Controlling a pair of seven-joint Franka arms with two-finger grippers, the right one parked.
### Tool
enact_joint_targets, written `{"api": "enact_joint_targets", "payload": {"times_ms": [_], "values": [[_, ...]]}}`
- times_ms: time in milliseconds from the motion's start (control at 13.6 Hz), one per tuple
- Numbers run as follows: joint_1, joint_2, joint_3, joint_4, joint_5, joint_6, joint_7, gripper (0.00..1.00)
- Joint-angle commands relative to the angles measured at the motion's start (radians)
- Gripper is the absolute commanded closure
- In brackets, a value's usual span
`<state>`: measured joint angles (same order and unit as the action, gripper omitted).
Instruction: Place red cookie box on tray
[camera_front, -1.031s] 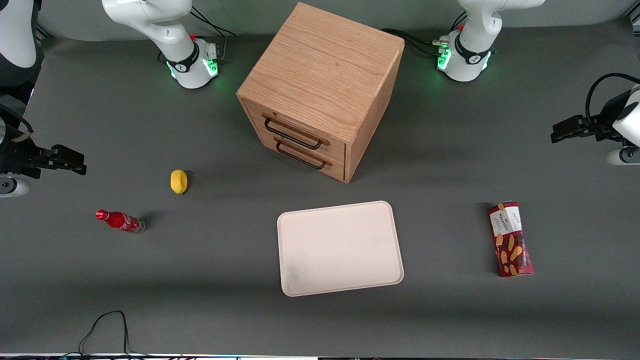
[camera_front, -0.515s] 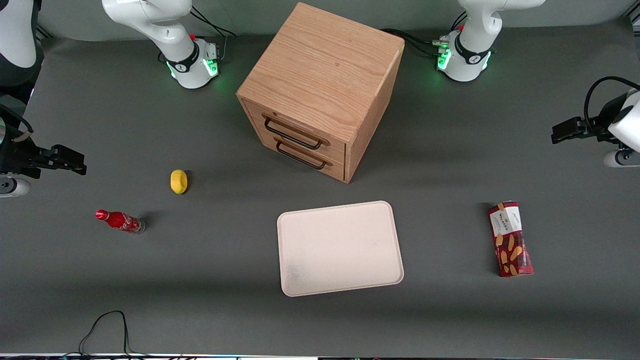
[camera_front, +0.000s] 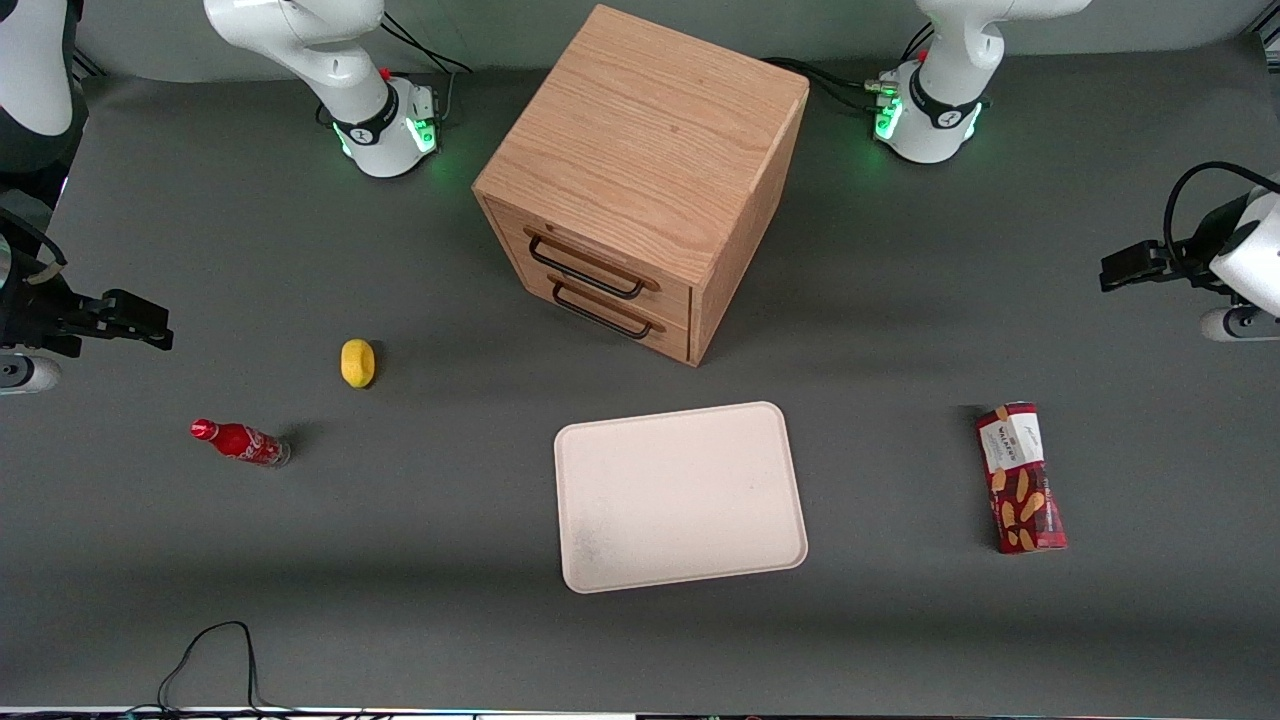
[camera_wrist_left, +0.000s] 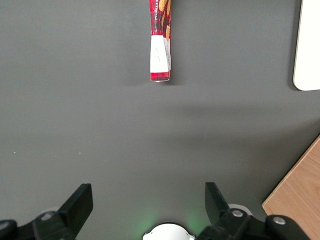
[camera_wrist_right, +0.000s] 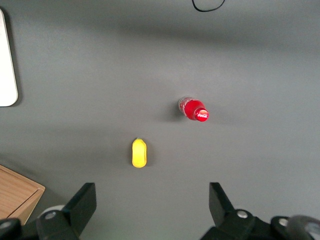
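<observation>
Above bare mat, hand (camera_wrist_left: 147, 205) open, well apart from red cookie box (camera_front: 1020, 478)

Wood drawer cabinet (camera_front: 640, 180), yellow lemon (camera_front: 357, 362), red soda btl (camera_front: 240, 442)

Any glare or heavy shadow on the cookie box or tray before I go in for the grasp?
Front view: even light, no glare on the red cookie box or the tray; a soft shadow band crosses the table nearer the camera than the tray. Left wrist view: box label is sharp; the open gripper hangs well short of the box, with a green glow by it.
</observation>
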<state>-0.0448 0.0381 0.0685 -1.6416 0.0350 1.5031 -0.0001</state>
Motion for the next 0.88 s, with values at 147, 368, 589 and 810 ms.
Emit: {"api": "enact_joint_targets", "payload": {"times_ms": [147,368,589,810], "values": [[-0.010,0.022,0.001,0.020,0.011,0.008,-0.015,0.00],[-0.004,0.025,0.001,0.022,0.003,0.009,-0.014,0.00],[0.003,0.177,0.005,0.246,-0.009,-0.038,-0.001,0.01],[0.023,0.441,0.004,0.622,-0.017,-0.165,-0.001,0.01]]}}
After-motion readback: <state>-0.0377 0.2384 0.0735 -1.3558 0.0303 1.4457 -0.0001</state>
